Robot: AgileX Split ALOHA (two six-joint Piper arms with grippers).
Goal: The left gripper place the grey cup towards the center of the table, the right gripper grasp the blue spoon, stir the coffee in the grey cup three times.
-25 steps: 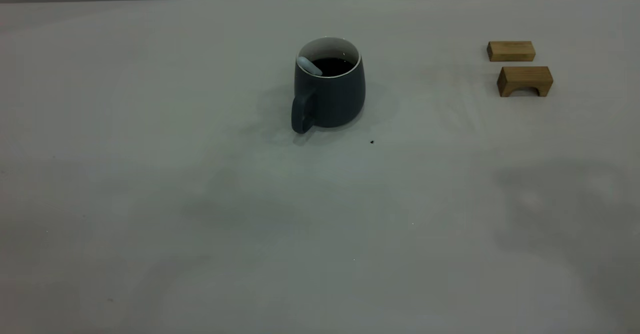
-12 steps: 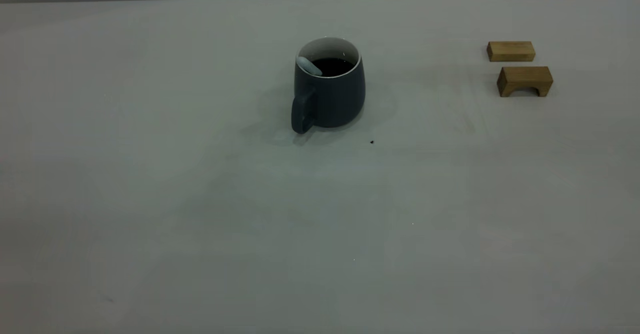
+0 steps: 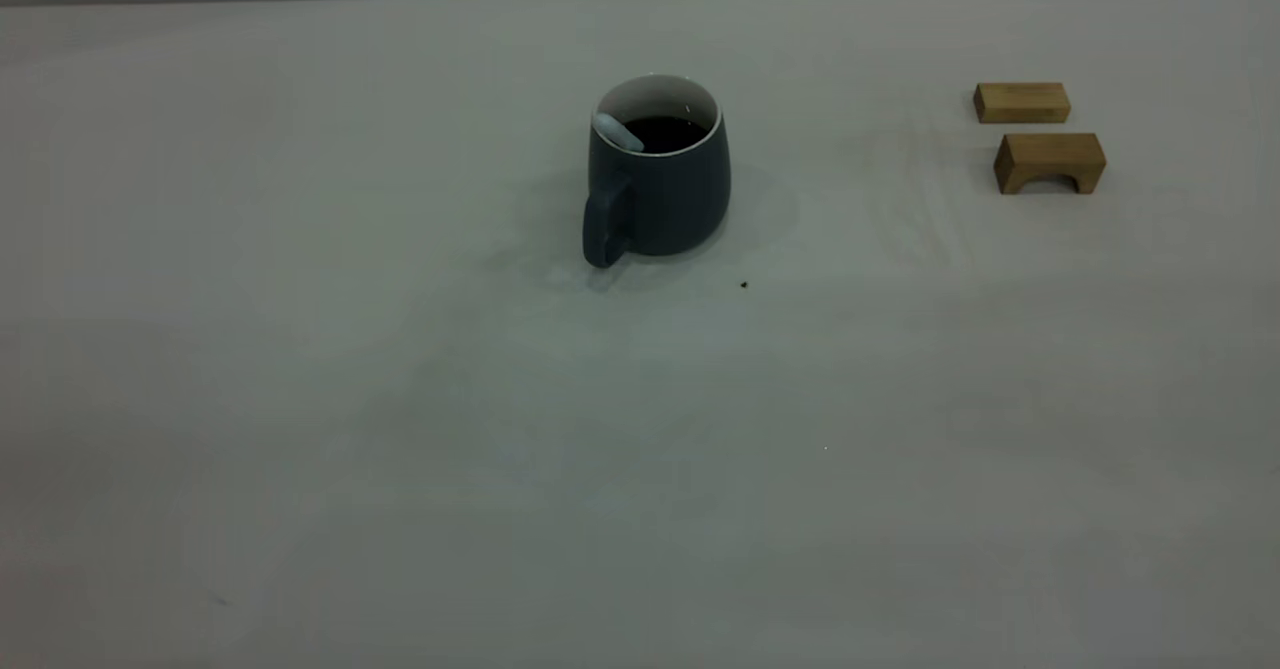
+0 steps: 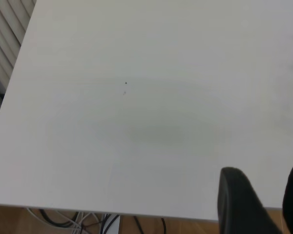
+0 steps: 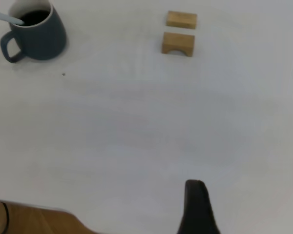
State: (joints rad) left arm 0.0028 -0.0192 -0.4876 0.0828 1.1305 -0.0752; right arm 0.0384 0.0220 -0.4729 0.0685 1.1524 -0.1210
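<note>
Noting a broad dim shadow gone from the near right part of the large off-white matte table [image 3: 400, 399] since a second ago; finding everything else lying just as before.

Seeing the squat dark grey cup [image 3: 660, 199] with white inside standing upright around the table's middle, thick loop handle turning toward the exterior camera and slightly left. Finding almost-black coffee [image 3: 672, 131] inside, and the small blue spoon [image 3: 617, 132] leaning on the rim above the handle, pale rounded handle end poking out, bowl hiding in the liquid. Spotting a tiny dark speck [image 3: 744, 285] just beside the cup's base.

Locating the black left gripper [image 4: 263, 170] well apart from the cup, hanging over a bare edge of the table with jaws spread and nothing between them. Locating the black right gripper [image 5: 195, 195] well apart too, looking across at cup [image 5: 39, 36] and spoon [image 5: 5, 18]; being unable to tell the state of its jaws.

Passing, farther right, a flat wooden block [image 3: 1022, 102] and an arched wooden block [image 3: 1049, 162] lying near each other.
</note>
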